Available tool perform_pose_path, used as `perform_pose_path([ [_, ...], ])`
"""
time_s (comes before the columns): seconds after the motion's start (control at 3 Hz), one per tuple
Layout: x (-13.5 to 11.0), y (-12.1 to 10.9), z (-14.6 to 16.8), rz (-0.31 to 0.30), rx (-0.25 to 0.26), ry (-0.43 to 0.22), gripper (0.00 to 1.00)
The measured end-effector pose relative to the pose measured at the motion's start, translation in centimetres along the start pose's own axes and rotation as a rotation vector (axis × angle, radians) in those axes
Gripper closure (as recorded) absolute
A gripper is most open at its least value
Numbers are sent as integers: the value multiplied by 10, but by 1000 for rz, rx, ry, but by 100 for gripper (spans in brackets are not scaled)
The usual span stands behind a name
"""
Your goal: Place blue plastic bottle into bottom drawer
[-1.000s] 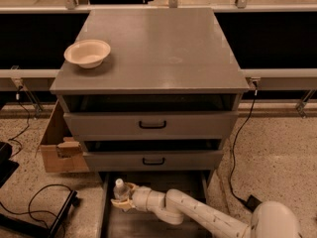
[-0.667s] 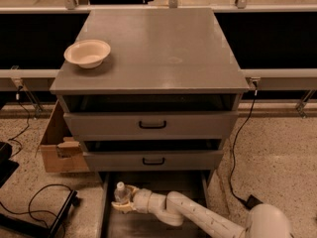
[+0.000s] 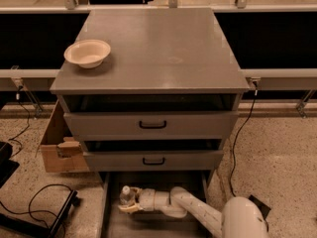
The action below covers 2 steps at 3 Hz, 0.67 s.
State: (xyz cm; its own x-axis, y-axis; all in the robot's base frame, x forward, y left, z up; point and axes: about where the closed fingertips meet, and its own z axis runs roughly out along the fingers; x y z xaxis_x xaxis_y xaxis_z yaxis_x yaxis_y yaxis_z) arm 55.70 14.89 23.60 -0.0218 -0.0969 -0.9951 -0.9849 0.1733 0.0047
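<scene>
The blue plastic bottle [image 3: 125, 194], clear with a white cap, stands upright inside the open bottom drawer [image 3: 111, 224], near its left side. My gripper [image 3: 128, 204] is low in that drawer, at the end of the white arm that reaches in from the lower right. Its pale fingers [image 3: 128, 208] sit around the bottle's lower part. The bottle's base is hidden behind the fingers.
Two upper grey drawers with black handles [image 3: 152, 125] are slightly open above. A cream bowl [image 3: 87, 52] sits on the cabinet top at the left. A cardboard box [image 3: 58, 150] stands left of the cabinet. Black cables and a dark device [image 3: 37, 217] lie on the floor.
The gripper and the bottle have moved down, deeper into the bottom drawer.
</scene>
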Motion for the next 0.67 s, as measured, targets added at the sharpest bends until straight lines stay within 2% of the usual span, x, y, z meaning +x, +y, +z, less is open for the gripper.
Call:
perform_pose_path([
  [0.33, 22, -5, 6, 0, -71, 13, 100],
  [0.67, 39, -3, 17, 18, -115, 4, 100],
])
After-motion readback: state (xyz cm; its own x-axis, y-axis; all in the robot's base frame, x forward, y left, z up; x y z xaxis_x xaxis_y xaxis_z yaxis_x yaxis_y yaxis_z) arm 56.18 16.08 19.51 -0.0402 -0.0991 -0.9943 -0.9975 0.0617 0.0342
